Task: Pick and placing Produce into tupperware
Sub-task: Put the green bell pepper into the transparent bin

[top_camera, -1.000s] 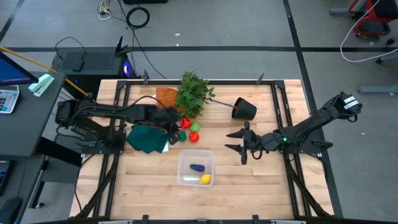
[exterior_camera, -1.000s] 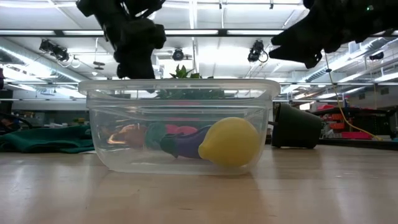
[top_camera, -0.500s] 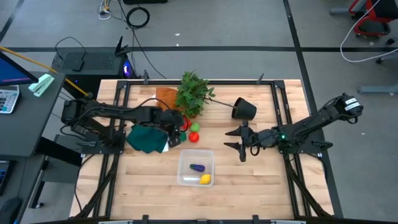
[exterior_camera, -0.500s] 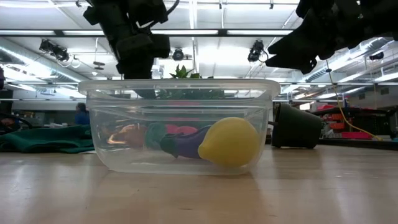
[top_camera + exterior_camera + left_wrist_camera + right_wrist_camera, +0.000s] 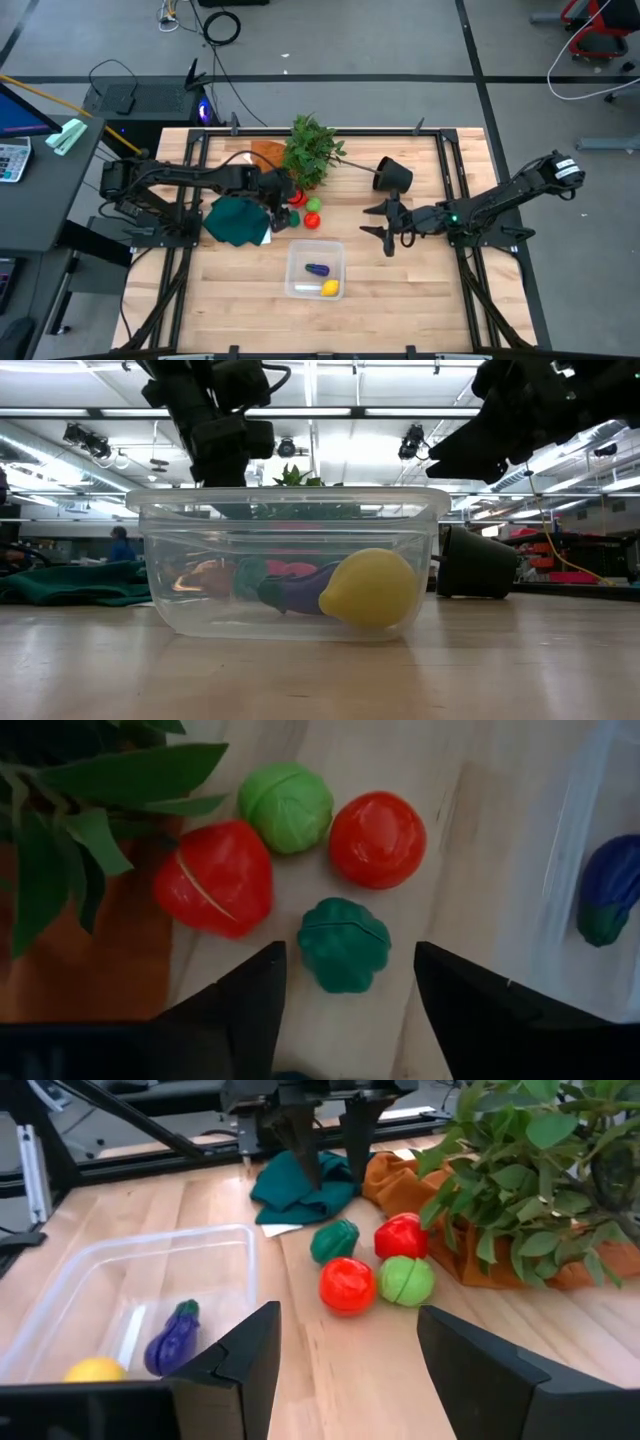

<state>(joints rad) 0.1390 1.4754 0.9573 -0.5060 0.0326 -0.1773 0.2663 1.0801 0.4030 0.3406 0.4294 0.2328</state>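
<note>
Four pieces of produce lie loose on the counter toward its back edge, near the middle, and my left gripper [image 5: 345, 1020] hangs over them with its jaws apart and empty. The dark green vegetable [image 5: 344, 943] sits directly ahead between my fingertips, nearest of the cluster; it is squat with no clear long axis, so I judge any closing direction will do. Beyond it are the red strawberry [image 5: 213, 878], the light green cabbage [image 5: 285, 806] and the red tomato [image 5: 378, 839]. Nearer the front edge stands the tupperware [image 5: 315, 269], already holding the purple eggplant [image 5: 318, 269] and the yellow lemon [image 5: 329, 289]. My right gripper [image 5: 345, 1370] waits toward the right edge, jaws open and holding nothing, facing the cluster but well apart from it. My left arm is probably the nearer.
</note>
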